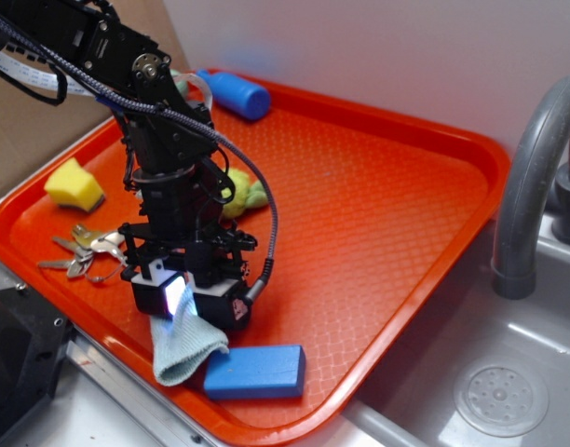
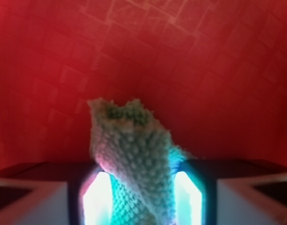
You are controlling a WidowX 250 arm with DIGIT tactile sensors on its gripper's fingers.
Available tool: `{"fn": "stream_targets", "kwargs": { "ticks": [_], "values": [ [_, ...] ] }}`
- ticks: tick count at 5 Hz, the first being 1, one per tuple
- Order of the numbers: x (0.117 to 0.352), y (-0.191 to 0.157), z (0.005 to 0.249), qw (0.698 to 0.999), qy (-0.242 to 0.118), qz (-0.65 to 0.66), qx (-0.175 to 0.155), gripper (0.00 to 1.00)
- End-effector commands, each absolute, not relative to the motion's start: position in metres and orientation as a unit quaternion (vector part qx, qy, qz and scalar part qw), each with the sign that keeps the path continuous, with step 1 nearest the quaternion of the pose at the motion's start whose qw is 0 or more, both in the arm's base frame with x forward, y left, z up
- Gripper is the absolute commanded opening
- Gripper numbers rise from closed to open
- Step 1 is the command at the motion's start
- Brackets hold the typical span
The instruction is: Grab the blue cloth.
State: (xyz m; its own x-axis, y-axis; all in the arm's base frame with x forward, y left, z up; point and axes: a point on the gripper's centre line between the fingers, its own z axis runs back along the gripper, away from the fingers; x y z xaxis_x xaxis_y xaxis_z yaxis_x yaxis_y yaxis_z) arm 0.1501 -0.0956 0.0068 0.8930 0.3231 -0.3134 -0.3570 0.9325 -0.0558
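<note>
The blue cloth (image 1: 183, 346) is a pale, fuzzy terry rag hanging from my gripper (image 1: 185, 300) near the front edge of the orange tray (image 1: 378, 186). Its lower end droops onto the tray beside a deep-blue sponge block. In the wrist view the blue cloth (image 2: 134, 159) fills the gap between the two lit fingers, bunched and pinched, and my gripper (image 2: 142, 197) is shut on it. The tray floor shows red behind the cloth.
A deep-blue sponge block (image 1: 255, 372) lies right of the cloth at the tray's front rim. Keys (image 1: 85, 253), a yellow sponge (image 1: 74, 184), a yellow-green soft object (image 1: 245, 194) and a blue bottle (image 1: 234, 93) are farther back. A sink and grey faucet (image 1: 532, 186) stand right.
</note>
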Motion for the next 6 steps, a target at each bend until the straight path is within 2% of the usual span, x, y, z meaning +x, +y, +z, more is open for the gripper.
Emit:
{"fn": "stream_targets", "kwargs": {
  "ticks": [1, 2, 3, 4, 5, 6],
  "values": [
    [0.165, -0.075, 0.03, 0.989, 0.093, 0.102, -0.055, 0.0],
    [0.189, -0.072, 0.071, 0.997, 0.022, 0.064, -0.037, 0.0],
    [0.22, -0.068, 0.123, 0.997, -0.043, 0.041, -0.038, 0.0],
    [0.245, -0.064, 0.174, 0.996, -0.057, 0.045, -0.059, 0.0],
    [0.26, -0.056, 0.224, 0.997, -0.051, 0.059, -0.023, 0.0],
    [0.256, -0.04, 0.224, 0.998, -0.009, 0.055, 0.014, 0.0]
  ]
}}
